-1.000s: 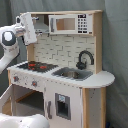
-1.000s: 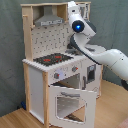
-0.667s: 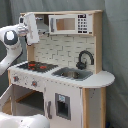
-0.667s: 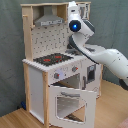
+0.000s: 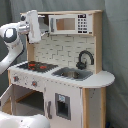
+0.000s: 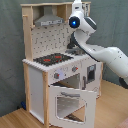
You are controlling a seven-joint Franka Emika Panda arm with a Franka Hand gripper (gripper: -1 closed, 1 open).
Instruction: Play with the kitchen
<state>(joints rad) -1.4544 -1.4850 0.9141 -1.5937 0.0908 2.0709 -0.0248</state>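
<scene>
Item: the kitchen (image 5: 65, 75), a tall toy unit in white and pale wood, standing on the floor before a grey backdrop; I see it in both exterior views.
Arm: my arm (image 6: 102, 52) reaches in above the counter, its head raised near the upper shelf at hood level.
Gripper: the gripper (image 5: 34, 27) sits high at the hood side; I cannot tell its state from here.
Handling, my judgement: rigid panel construction, likely light for its height and so liable to tip or slide under a hard push; I would work only the moving parts.
Hold points, my judgement: the top edge of the oven door (image 6: 70, 102), the knobs (image 5: 34, 83) on the front panel, the black faucet (image 5: 85, 58).
Oven: door hangs open, tilted down and outward in the second exterior view; nothing visible in the cavity.
Sink (image 5: 72, 74): set into the counter beside the faucet; contents cannot be made out.
Microwave (image 5: 71, 24): on the top shelf, door closed; interior not readable.
Hob (image 6: 52, 59): black with red rings, nothing standing on it.
Lower cupboard (image 5: 62, 105): closed; contents hidden.
</scene>
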